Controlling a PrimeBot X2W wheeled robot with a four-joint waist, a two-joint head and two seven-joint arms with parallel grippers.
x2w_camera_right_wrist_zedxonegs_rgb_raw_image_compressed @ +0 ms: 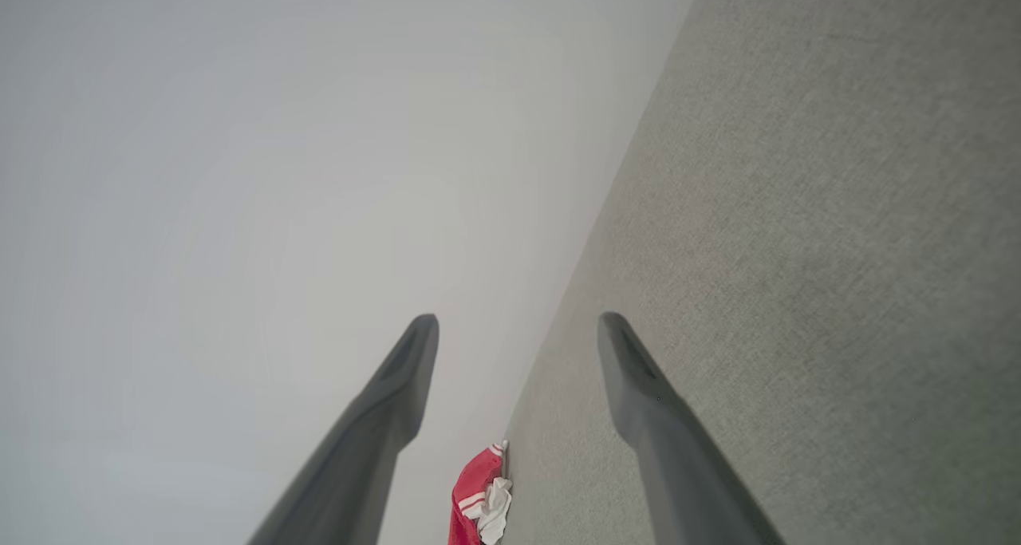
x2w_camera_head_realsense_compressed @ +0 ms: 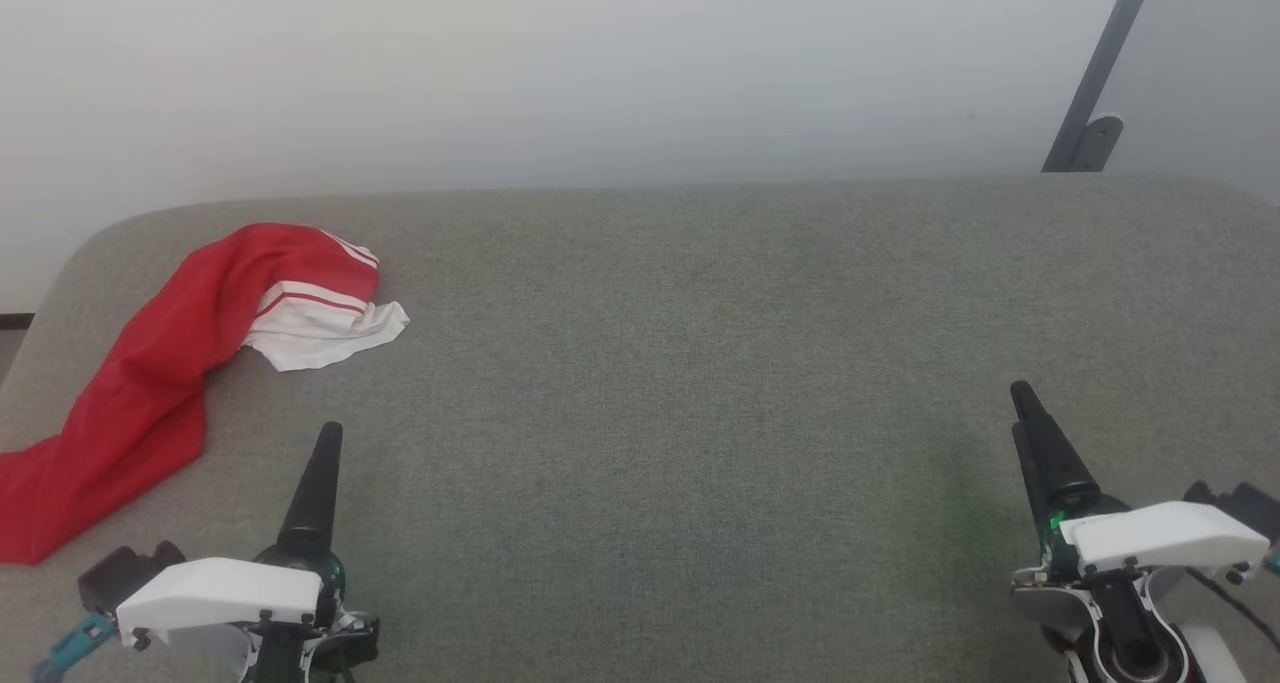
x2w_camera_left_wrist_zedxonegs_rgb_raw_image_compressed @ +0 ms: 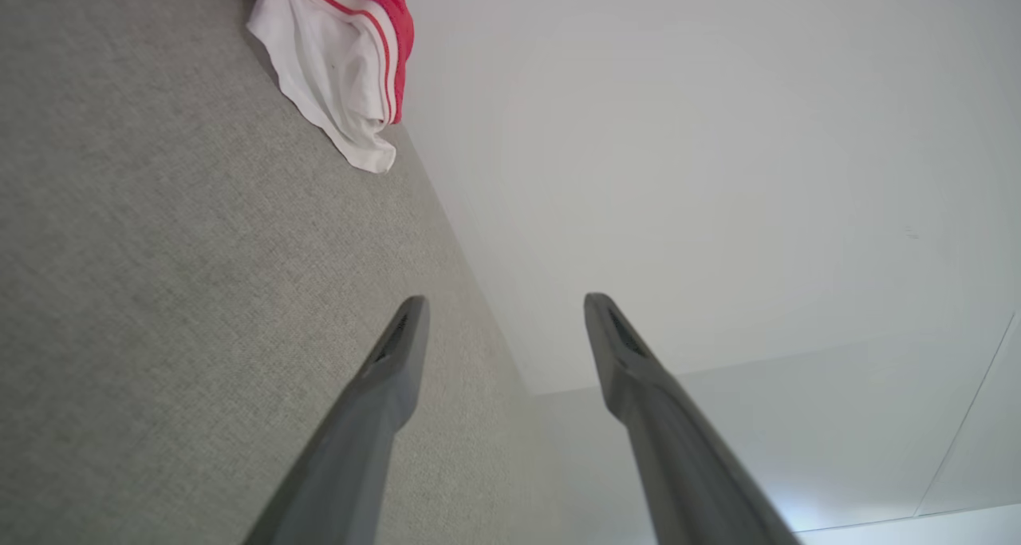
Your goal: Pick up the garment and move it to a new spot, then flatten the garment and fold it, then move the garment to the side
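Bright red thin-fabric T-shirt (x2w_camera_head_realsense_compressed: 150, 383), far left: limp, light; I'd pinch bunched fold. Left gripper (x2w_camera_left_wrist_zedxonegs_rgb_raw_image_compressed: 504, 302), right gripper (x2w_camera_right_wrist_zedxonegs_rgb_raw_image_compressed: 518, 320) parted, empty.

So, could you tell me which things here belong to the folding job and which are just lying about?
Job: garment, crumpled, on the robot's left; left gripper and right gripper, both open and empty.
Not the job: grey table; wall bracket.

A grey, woven-textured table (x2w_camera_head_realsense_compressed: 700, 383) with rounded far corners stood against a plain white wall (x2w_camera_head_realsense_compressed: 600, 63). Beyond its far right corner rose a dark slanted bar (x2w_camera_head_realsense_compressed: 1103, 58).
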